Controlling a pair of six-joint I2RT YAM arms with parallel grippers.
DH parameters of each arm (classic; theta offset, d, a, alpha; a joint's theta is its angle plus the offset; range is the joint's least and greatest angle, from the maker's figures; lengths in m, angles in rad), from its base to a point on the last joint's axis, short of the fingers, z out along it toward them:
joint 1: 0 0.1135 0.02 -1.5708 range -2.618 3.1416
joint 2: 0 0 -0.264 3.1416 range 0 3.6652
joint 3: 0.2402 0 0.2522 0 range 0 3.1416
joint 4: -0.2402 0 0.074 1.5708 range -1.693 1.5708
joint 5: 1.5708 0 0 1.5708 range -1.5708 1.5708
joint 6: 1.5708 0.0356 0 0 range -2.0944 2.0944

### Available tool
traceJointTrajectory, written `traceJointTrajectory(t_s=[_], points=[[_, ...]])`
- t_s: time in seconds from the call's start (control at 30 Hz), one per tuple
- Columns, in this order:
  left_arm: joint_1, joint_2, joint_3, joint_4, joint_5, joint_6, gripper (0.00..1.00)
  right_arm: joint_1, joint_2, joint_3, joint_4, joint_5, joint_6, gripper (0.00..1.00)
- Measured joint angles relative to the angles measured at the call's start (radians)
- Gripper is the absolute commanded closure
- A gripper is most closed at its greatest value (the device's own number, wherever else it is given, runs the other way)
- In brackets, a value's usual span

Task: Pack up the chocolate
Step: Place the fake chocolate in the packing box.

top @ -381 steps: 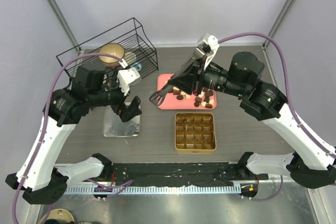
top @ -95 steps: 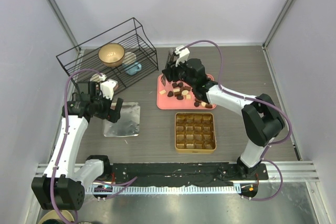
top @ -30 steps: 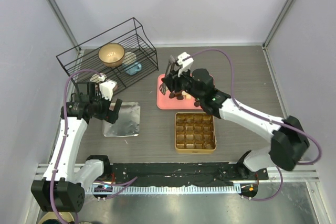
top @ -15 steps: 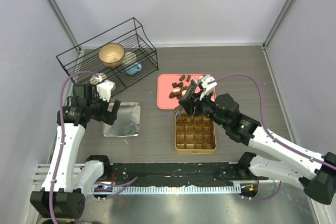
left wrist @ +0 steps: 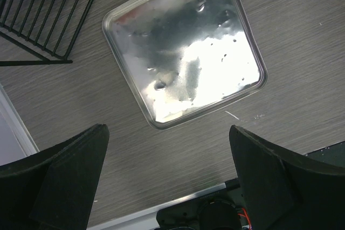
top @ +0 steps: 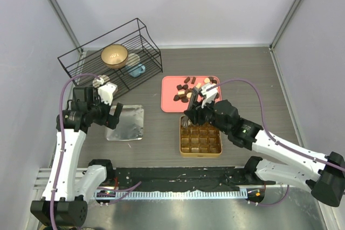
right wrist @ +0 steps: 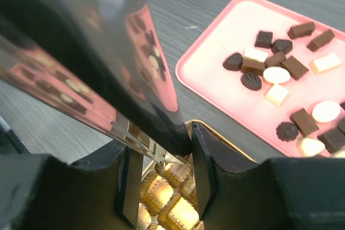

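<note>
The chocolate (top: 186, 86) lies as several small dark, light brown and cream pieces on the pink tray (top: 168, 96); the right wrist view shows these pieces (right wrist: 275, 65) on that tray (right wrist: 215, 74). My right gripper (top: 195, 112) hangs over the far left corner of the gold gridded tin (top: 200, 136). It is shut on a pair of shiny metal tongs (right wrist: 108, 74) with a black grip, and their tips run out of that view. My left gripper (top: 114, 116) stands open above the left edge of a silver tin lid (left wrist: 183, 52), nothing between its fingers (left wrist: 70, 171).
A black wire rack (top: 110, 52) at the back left holds a gold bowl (top: 114, 55) and a small blue object (top: 137, 70). The gold tin's cells (right wrist: 167, 208) show right under my right gripper (right wrist: 161, 179). A black rail (top: 172, 176) runs along the near edge.
My right arm has swung with the tongs from over the pink tray's left side back toward me, to the gold tin's far left corner. The left arm has moved down and to the left.
</note>
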Motion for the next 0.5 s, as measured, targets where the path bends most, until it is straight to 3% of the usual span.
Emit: traceJointTrajectory(t_s=[0.3,0.5], points=[[0.000,-0.001,0.002,-0.006,0.000,0.012,0.00,0.000,0.046,-0.009,0.030,0.045,-0.015,0.61],[0.000,-0.002,0.002,-0.006,-0.002,0.018,0.00,0.000,0.080,-0.009,0.070,0.057,-0.023,0.53]])
